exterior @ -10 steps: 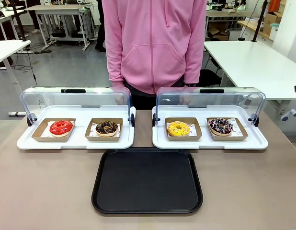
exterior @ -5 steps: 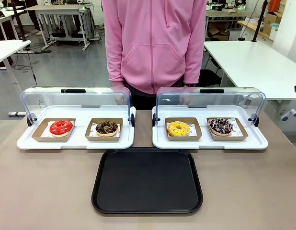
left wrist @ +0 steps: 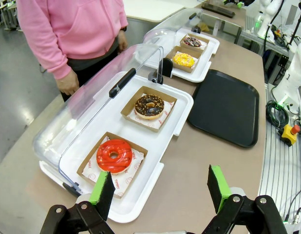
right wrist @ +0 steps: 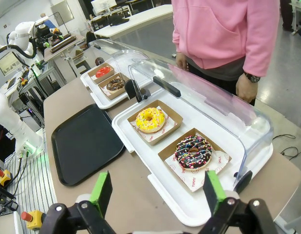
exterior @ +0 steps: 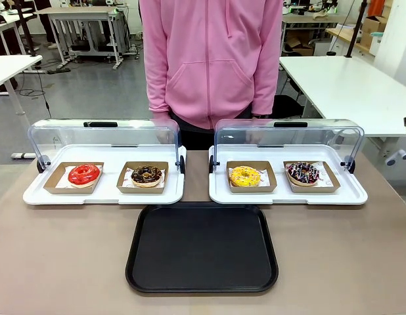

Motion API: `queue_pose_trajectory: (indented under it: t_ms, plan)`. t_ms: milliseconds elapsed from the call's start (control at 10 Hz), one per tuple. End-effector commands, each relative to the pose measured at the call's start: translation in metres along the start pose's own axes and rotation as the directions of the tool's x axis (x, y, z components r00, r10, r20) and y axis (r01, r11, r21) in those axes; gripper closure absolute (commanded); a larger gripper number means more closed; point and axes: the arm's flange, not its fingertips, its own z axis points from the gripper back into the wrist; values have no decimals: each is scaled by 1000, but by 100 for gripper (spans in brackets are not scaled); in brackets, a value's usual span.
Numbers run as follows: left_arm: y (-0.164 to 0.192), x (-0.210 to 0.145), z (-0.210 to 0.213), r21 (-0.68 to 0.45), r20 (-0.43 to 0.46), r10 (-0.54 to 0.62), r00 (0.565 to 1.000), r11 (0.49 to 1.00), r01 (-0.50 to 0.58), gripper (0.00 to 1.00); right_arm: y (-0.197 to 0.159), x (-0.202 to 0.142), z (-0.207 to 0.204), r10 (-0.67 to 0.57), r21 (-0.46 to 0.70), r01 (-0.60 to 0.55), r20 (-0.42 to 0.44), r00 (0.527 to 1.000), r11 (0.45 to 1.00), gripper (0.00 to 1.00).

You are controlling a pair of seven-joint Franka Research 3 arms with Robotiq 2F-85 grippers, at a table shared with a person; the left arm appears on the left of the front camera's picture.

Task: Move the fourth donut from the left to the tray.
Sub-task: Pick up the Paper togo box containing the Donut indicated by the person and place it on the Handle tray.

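The fourth donut (exterior: 303, 173) is dark chocolate with pink and white sprinkles and rests in a brown cardboard holder at the right end of the right white tray. It also lies just ahead of my right gripper (right wrist: 158, 191), as the fourth donut (right wrist: 193, 152); that gripper is open and holds nothing. The black tray (exterior: 202, 247) lies at the table's near middle, seen too as the tray (right wrist: 84, 142) and the tray (left wrist: 225, 105). My left gripper (left wrist: 160, 188) is open over the table's left end, and the fourth donut (left wrist: 192, 41) is far from it.
Two white trays (exterior: 104, 195) (exterior: 288, 197) with raised clear domed lids (exterior: 104, 138) hold a red donut (exterior: 83, 174), a chocolate donut with tan sprinkles (exterior: 146, 174) and a yellow donut (exterior: 245, 176). A person in a pink hoodie (exterior: 211, 59) stands at the far side.
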Motion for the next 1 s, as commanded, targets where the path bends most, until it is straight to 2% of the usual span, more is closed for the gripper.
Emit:
queue_pose_trajectory:
  t_ms: [0,900]
  plan:
    - [0,2,1,-5,15,0,1000,1000,0,0,-1,2,-2,16,-1,-15,30,999,1000,0]
    - [0,2,1,-5,15,0,1000,1000,0,0,-1,2,-2,16,-1,-15,30,999,1000,0]
